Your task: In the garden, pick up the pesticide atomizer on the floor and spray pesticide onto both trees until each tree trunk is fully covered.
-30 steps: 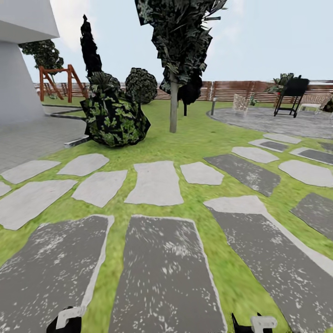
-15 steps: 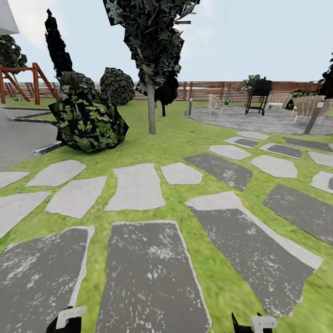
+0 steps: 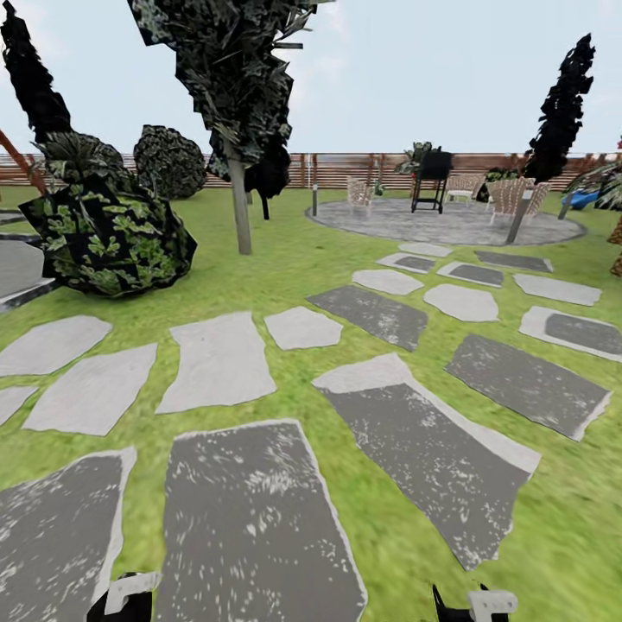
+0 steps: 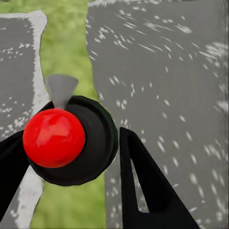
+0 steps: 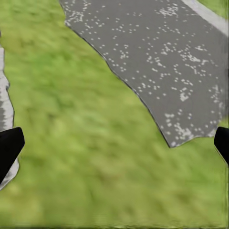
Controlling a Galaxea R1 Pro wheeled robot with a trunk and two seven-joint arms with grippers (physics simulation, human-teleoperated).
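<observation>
Fingers (image 5: pixel 10 148) of the right gripper (image 5: pixel 114 145) stand wide apart over grass floor (image 5: pixel 81 143) beside a speckled stepping stone (image 5: pixel 167 62). Left gripper (image 4: pixel 69 162) fingers (image 4: pixel 143 186) are apart too — a black disc with a red ball (image 4: pixel 54 137) sits between them. Ahead on the lawn, a tree (image 3: pixel 229 78) with a pale trunk (image 3: pixel 240 207) — fence (image 3: pixel 345 168) behind.

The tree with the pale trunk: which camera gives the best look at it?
The head view. There the tree trunk stands whole on the grass, with dark foliage above, beside a leafy shrub. The left wrist view and right wrist view look down at stepping stones and grass, so they offer nothing of it.
</observation>
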